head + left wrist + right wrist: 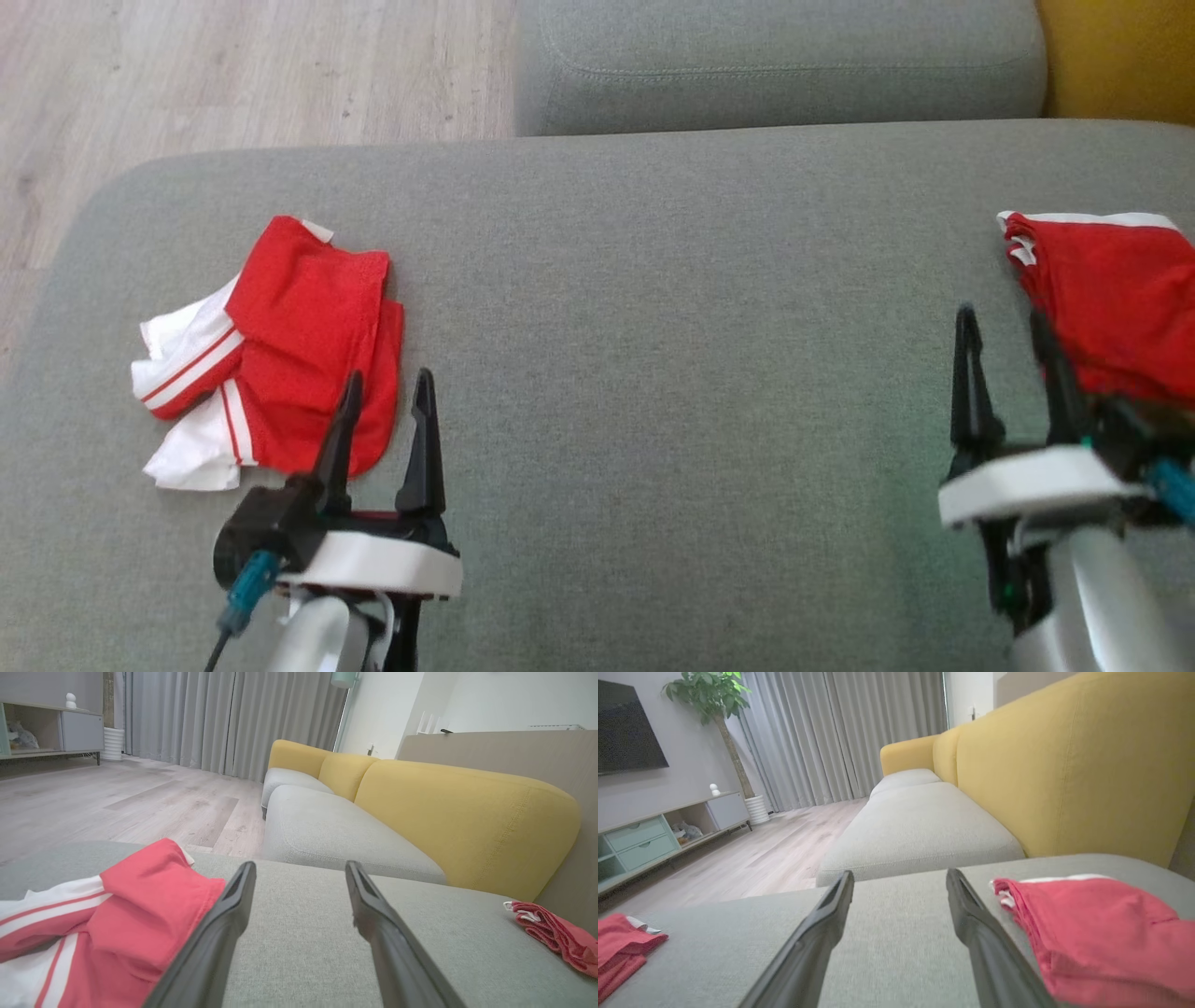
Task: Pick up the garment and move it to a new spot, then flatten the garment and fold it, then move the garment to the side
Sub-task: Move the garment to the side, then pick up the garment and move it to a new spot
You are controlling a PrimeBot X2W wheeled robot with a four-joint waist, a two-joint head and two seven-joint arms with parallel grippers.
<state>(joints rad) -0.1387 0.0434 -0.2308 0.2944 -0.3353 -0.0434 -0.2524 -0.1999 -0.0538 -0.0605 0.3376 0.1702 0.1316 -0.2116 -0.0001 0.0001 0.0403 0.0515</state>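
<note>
Fingers of the left gripper (389, 376) and right gripper (1001, 314) stand spread, holding nothing. Crumpled red-and-white garment (280, 345) lies at nine o'clock on the grey cushion (653, 373); a folded red garment (1116, 299) lies at three o'clock.

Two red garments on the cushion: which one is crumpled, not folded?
The red-and-white garment beside the left gripper: its white striped parts spill out loosely. The red garment by the right gripper lies in a neat flat stack.
</note>
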